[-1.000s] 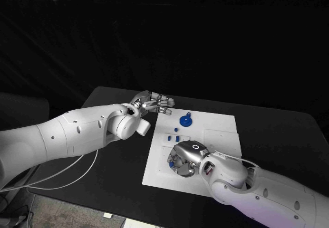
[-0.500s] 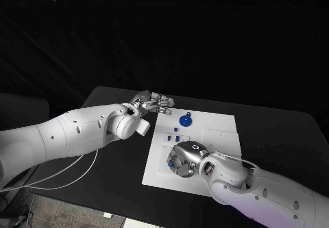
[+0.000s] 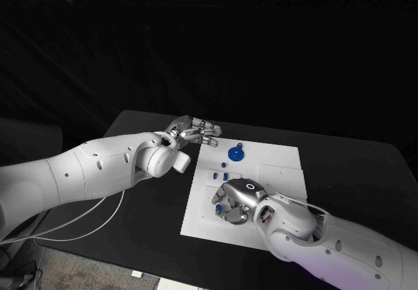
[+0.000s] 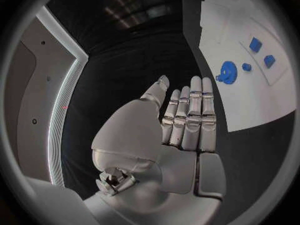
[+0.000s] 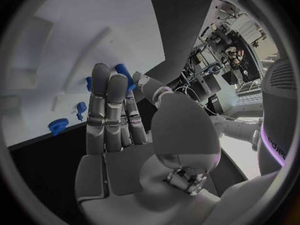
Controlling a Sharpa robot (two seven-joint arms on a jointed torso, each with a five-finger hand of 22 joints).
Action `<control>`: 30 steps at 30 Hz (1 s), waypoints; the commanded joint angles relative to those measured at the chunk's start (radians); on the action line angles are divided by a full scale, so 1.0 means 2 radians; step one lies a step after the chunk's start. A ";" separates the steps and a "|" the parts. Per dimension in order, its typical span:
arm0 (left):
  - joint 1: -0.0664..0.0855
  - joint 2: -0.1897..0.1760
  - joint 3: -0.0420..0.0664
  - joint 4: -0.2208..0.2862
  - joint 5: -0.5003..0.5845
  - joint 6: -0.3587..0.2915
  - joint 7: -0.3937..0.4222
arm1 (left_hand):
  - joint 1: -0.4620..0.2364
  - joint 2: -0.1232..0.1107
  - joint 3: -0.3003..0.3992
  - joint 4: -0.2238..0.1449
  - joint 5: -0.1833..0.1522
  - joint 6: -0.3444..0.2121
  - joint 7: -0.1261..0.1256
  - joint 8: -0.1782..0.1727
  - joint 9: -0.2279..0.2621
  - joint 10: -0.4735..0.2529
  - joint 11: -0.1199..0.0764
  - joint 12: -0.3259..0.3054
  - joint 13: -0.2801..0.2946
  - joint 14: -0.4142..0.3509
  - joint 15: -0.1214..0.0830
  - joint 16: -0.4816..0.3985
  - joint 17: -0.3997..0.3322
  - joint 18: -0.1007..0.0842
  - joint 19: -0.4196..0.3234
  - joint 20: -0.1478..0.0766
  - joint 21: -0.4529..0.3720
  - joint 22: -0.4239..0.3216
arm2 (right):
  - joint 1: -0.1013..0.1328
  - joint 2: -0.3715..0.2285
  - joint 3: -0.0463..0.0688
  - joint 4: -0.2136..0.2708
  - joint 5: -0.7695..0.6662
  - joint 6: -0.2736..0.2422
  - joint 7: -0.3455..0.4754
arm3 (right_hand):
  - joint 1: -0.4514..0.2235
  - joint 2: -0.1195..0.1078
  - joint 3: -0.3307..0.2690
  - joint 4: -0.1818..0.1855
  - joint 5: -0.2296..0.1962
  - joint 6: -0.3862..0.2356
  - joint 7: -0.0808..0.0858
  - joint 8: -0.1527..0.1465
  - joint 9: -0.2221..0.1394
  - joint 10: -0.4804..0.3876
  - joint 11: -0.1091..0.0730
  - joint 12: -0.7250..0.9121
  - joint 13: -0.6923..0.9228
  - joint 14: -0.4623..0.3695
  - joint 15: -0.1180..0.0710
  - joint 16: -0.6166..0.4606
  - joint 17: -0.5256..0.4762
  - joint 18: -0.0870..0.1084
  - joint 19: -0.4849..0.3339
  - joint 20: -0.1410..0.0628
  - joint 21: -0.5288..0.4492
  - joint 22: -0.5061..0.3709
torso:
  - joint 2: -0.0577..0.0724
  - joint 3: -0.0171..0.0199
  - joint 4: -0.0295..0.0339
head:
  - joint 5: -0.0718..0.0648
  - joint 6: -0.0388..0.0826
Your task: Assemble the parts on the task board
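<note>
The white task board (image 3: 279, 175) lies in the middle of the table. On its far part sits a blue gear (image 3: 235, 154) (image 4: 227, 77) with a small blue peg (image 3: 240, 145) (image 4: 247, 67) just in front of it. Two small blue pieces (image 3: 213, 175) (image 4: 255, 44) stand near the board's left edge. My right hand (image 3: 237, 202) (image 5: 115, 115) hangs over the board's near-left part and is letting go of a blue peg (image 3: 218, 208) (image 5: 125, 75) between thumb and fingertips. Off the board's far-left corner my left hand (image 3: 196, 129) (image 4: 187, 120) hovers with straight fingers, holding nothing.
Black table (image 3: 366, 163) surrounds the board on all sides, with free room to the right. My left forearm (image 3: 104, 166) crosses the table's left side. White cables (image 3: 78, 220) hang below the table's left edge.
My right hand has turned slightly over the board's near-left part, and the blue peg at its fingertips shows more. The left hand has not moved.
</note>
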 commanded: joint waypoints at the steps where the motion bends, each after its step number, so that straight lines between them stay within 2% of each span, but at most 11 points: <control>1: 0.000 0.000 0.000 0.001 -0.001 0.008 0.002 | 0.001 -0.001 0.000 0.002 -0.002 -0.003 -0.001 0.000 0.000 -0.002 0.000 -0.001 0.000 -0.001 0.001 0.002 0.000 -0.007 0.003 0.000 -0.002 0.000 | -0.001 -0.003 0.000 0.004 0.014 -0.019 0.009 | 0.012 0.005 -0.027 0.005 -0.005 -0.007 0.000 -0.003 -0.001 -0.008 0.001 0.002 0.000 0.002 0.003 0.002 -0.001 0.007 0.020 0.003 0.000 -0.005 | 0.000 0.0000 -0.0002 | 0.000 0.001; 9: 0.000 -0.001 0.000 0.001 -0.001 0.008 0.001 | 0.001 -0.001 0.000 0.002 -0.002 -0.003 -0.001 0.000 0.000 -0.002 0.000 -0.001 0.000 -0.001 0.001 0.002 0.000 -0.007 0.003 0.000 -0.002 0.000 | -0.001 -0.012 0.000 0.013 0.032 -0.021 0.015 | 0.034 0.009 -0.123 0.035 -0.007 -0.017 -0.002 -0.003 -0.001 -0.023 0.003 0.003 0.001 0.002 0.005 0.003 -0.002 0.007 0.020 0.006 0.004 -0.024 | 0.000 0.0000 -0.0004 | -0.001 0.001; 14: 0.000 -0.001 0.000 0.001 -0.001 0.008 0.001 | 0.001 -0.001 0.000 0.002 -0.002 -0.003 -0.001 0.000 0.000 -0.002 0.000 -0.001 0.000 -0.001 0.001 0.002 0.000 -0.007 0.003 0.000 -0.002 0.000 | -0.001 -0.023 0.001 0.024 0.049 -0.026 0.022 | 0.040 0.008 -0.140 0.051 -0.011 -0.018 -0.002 -0.003 -0.001 -0.023 0.003 0.004 0.001 0.002 0.006 0.003 -0.003 0.007 0.019 0.006 0.008 -0.034 | 0.000 -0.0001 -0.0004 | -0.003 0.001; 17: 0.000 -0.002 0.000 0.002 -0.001 0.008 0.002 | 0.001 -0.001 0.000 0.002 -0.002 -0.003 -0.001 0.000 0.000 -0.002 0.000 -0.001 0.000 -0.001 0.001 0.002 0.000 -0.007 0.003 0.000 -0.002 0.000 | -0.001 -0.033 0.008 0.032 0.073 -0.025 0.034 | 0.037 0.011 -0.140 0.054 -0.012 -0.016 0.000 -0.003 -0.001 -0.018 0.002 0.004 0.001 0.003 0.005 0.003 -0.003 0.007 0.020 0.005 0.011 -0.035 | 0.000 -0.0001 -0.0007 | -0.005 0.002; 19: 0.000 -0.003 0.000 0.002 -0.001 0.007 0.002 | 0.002 -0.001 0.000 0.002 -0.002 -0.004 -0.001 0.000 0.000 -0.002 0.000 -0.001 0.000 -0.001 0.001 0.002 0.000 -0.007 0.004 0.000 -0.003 -0.002 | 0.000 -0.043 0.016 0.039 0.097 -0.023 0.042 | 0.030 0.020 -0.138 0.063 -0.013 -0.018 0.003 -0.003 -0.001 -0.008 0.000 0.006 0.001 0.004 0.004 0.004 -0.003 0.007 0.020 0.004 0.012 -0.037 | 0.000 -0.0003 -0.0011 | -0.008 0.007; 22: 0.000 -0.007 0.000 0.003 -0.001 0.006 0.003 | 0.002 -0.001 0.000 0.002 -0.002 -0.004 -0.001 0.000 0.000 -0.002 0.000 -0.001 0.000 -0.001 0.001 0.002 0.000 -0.007 0.004 0.000 -0.003 -0.002 | 0.000 -0.063 0.036 0.047 0.151 -0.023 0.053 | 0.021 0.031 -0.135 0.071 -0.013 -0.010 0.001 -0.002 0.000 0.027 -0.008 0.012 0.001 0.005 -0.001 0.009 0.003 0.006 0.020 0.000 0.022 -0.034 | 0.000 -0.0004 -0.0022 | -0.020 0.012; 24: 0.000 -0.010 0.000 0.004 -0.001 0.005 0.004 | 0.002 -0.001 0.000 0.002 -0.002 -0.004 -0.001 0.000 0.000 -0.002 0.000 -0.001 0.000 -0.001 0.001 0.002 0.000 -0.007 0.004 0.000 -0.003 -0.002 | 0.000 -0.078 0.048 0.050 0.189 -0.025 0.059 | 0.016 0.037 -0.139 0.071 -0.012 0.007 -0.009 0.000 0.002 0.098 -0.032 0.050 0.015 0.002 -0.014 0.010 0.006 0.002 0.020 -0.008 0.028 -0.031 | -0.001 -0.0003 -0.0033 | -0.023 0.013; 25: 0.000 -0.011 0.000 0.005 -0.001 0.004 0.004 | 0.002 -0.001 0.000 0.002 -0.002 -0.003 -0.001 0.000 0.000 -0.001 0.000 -0.001 0.000 -0.001 0.001 0.002 0.000 -0.007 0.004 0.000 -0.002 -0.003 | 0.000 -0.084 0.053 0.051 0.203 -0.026 0.060 | 0.013 0.039 -0.152 0.065 -0.013 0.024 -0.016 -0.001 0.004 0.117 -0.041 0.081 0.035 -0.004 -0.021 0.005 0.007 -0.007 0.013 -0.016 0.026 -0.030 | -0.001 -0.0004 -0.0033 | -0.025 0.013; 27: 0.000 -0.014 0.000 0.005 -0.001 0.003 0.005 | 0.002 -0.001 0.000 0.002 -0.002 -0.003 -0.001 0.000 0.000 -0.001 0.000 -0.001 0.000 -0.001 0.001 0.002 0.000 -0.007 0.004 0.000 -0.002 -0.003 | 0.001 -0.098 0.062 0.051 0.233 -0.024 0.062 | 0.013 0.046 -0.167 0.056 -0.012 0.027 -0.017 -0.002 0.004 0.100 -0.044 0.124 0.072 -0.006 -0.023 -0.001 0.008 -0.015 0.011 -0.022 0.021 -0.032 | -0.002 -0.0001 -0.0051 | -0.031 0.014; 29: 0.000 -0.017 0.000 0.007 -0.001 0.005 0.007 | 0.002 -0.001 0.000 0.002 -0.002 -0.003 -0.001 0.000 0.000 -0.001 0.000 -0.001 0.000 -0.001 0.001 0.002 0.000 -0.007 0.004 0.000 -0.002 -0.003 | 0.003 -0.111 0.070 0.044 0.260 -0.015 0.062 | 0.012 0.056 -0.181 0.048 -0.007 0.023 -0.016 -0.004 0.003 0.038 -0.053 0.251 0.189 -0.004 -0.025 -0.003 0.016 -0.020 0.014 -0.026 0.019 -0.030 | -0.002 0.0000 -0.0069 | -0.037 0.014; 30: 0.000 -0.019 0.000 0.008 0.000 0.008 0.010 | 0.002 -0.001 0.000 0.002 -0.002 -0.003 -0.001 0.000 0.000 -0.001 0.000 -0.001 0.000 -0.001 0.001 0.002 0.000 -0.007 0.004 0.000 -0.003 -0.003 | 0.004 -0.116 0.073 0.039 0.270 -0.009 0.059 | 0.008 0.057 -0.181 0.051 -0.003 0.028 -0.020 -0.002 0.005 0.039 -0.054 0.309 0.238 0.001 -0.028 0.008 0.027 -0.020 0.019 -0.028 0.024 -0.025 | -0.002 0.0004 -0.0079 | -0.040 0.016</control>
